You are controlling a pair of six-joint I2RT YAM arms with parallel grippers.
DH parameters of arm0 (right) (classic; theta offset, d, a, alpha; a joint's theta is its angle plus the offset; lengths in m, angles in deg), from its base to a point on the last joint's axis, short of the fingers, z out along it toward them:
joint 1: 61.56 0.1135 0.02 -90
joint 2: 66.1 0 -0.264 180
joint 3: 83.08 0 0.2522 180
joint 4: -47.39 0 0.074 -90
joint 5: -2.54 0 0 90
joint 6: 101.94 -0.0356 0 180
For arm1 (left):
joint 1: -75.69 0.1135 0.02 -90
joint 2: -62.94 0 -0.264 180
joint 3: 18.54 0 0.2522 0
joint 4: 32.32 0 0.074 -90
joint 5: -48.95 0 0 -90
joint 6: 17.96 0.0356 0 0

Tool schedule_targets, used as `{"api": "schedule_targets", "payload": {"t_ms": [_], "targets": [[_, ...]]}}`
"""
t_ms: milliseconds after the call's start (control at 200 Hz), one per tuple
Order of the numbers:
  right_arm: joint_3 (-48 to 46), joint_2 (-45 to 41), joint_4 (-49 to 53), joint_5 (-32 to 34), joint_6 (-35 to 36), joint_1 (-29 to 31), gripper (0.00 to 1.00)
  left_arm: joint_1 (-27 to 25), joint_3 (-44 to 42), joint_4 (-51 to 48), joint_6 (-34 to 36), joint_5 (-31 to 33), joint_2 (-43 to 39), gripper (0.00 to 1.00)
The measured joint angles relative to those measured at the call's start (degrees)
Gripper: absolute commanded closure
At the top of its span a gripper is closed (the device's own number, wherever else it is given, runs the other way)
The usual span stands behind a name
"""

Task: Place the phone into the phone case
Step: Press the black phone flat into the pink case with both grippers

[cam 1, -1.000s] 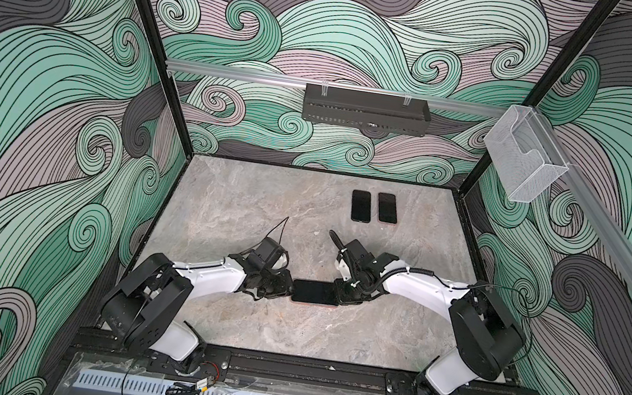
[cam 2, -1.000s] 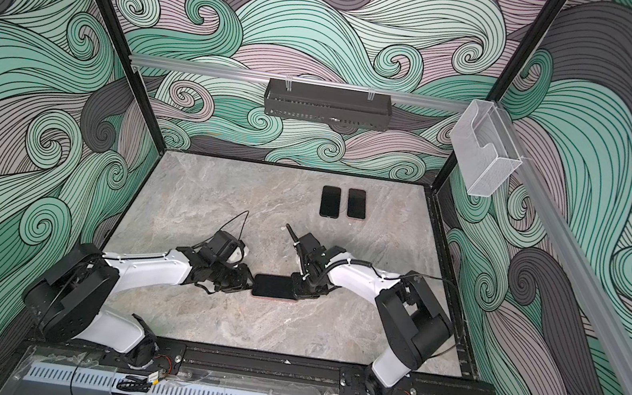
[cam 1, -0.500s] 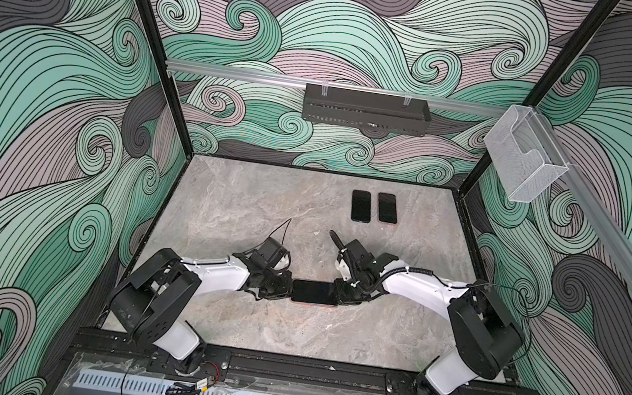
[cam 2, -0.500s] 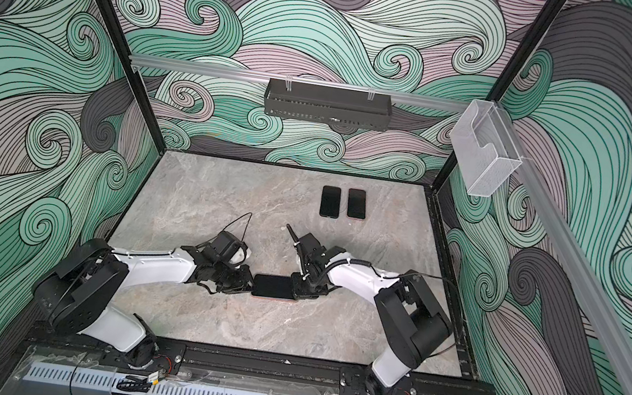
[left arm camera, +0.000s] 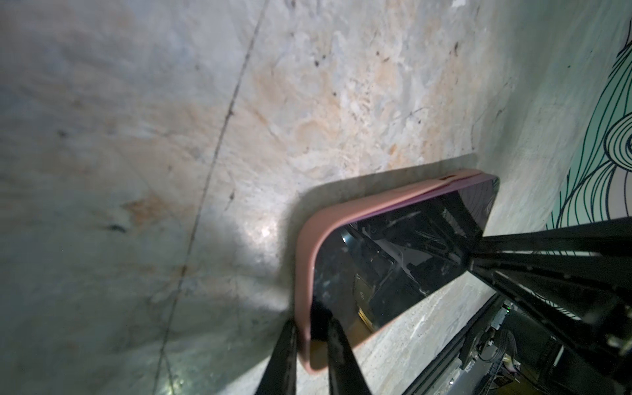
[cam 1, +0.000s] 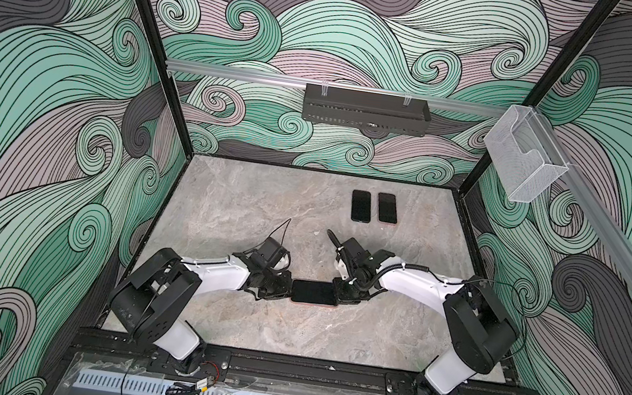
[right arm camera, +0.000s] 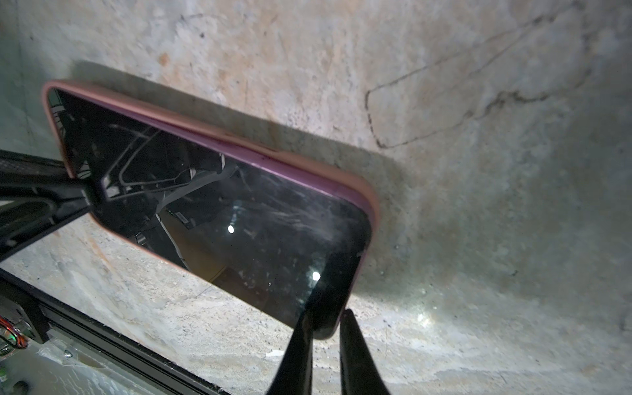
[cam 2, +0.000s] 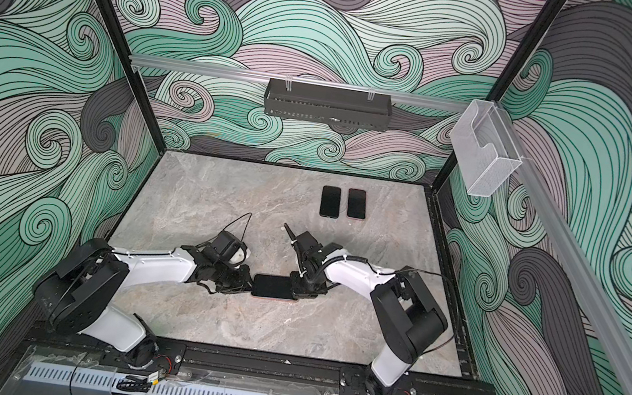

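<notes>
One phone point(cam 1: 313, 292) lies flat and screen-up on the marble table point(cam 1: 229, 203), toward the near side and about midway between left and right. In both top views its long axis runs left to right. It sits in a pink phone case point(left arm camera: 304, 260) whose rim wraps both short ends. Along the far long side, both wrist views show a purple strip of the phone's edge above the pink rim; whether it is fully seated there I cannot tell.

The left tool point(cam 1: 286, 289) is at the phone's left short end and the right tool point(cam 1: 339, 294) at its right short end, with the phone between them. In the left wrist view the left tool's jaws stand close together astride the case's end rim, pinching it, with one finger point(left arm camera: 337, 352) over the glass and its mate outside the case. In the right wrist view the right tool point(right arm camera: 325, 352) is equally narrow and nips the rim at the opposite end, one finger point(right arm camera: 297, 349) over the screen.

Two more phones lie side by side toward the far side of the table, a left one point(cam 1: 361, 206) and a right one point(cam 1: 387, 208). Their long axes run near to far, and they are well apart from both tools. A black tray point(cam 1: 364, 109) hangs on the far wall's rail, and a whitish wire-mesh holder point(cam 1: 521, 160) is mounted on the right wall.
</notes>
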Motion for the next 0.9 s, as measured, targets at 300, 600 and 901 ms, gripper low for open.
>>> {"api": "schedule_targets", "payload": {"t_ms": [300,600,901], "targets": [[2.3,1.5,2.5,2.3,0.0,1.3,0.85,0.0,0.0,0.0,0.0,0.1,0.0,0.83],[3.4,2.5,4.1,3.8,0.0,2.2,0.85,0.0,0.0,-0.1,-0.1,0.1,-0.1,0.83],[4.2,3.2,5.1,5.1,0.0,2.8,0.85,0.0,0.0,-0.1,-0.2,0.2,-0.2,0.83]]}}
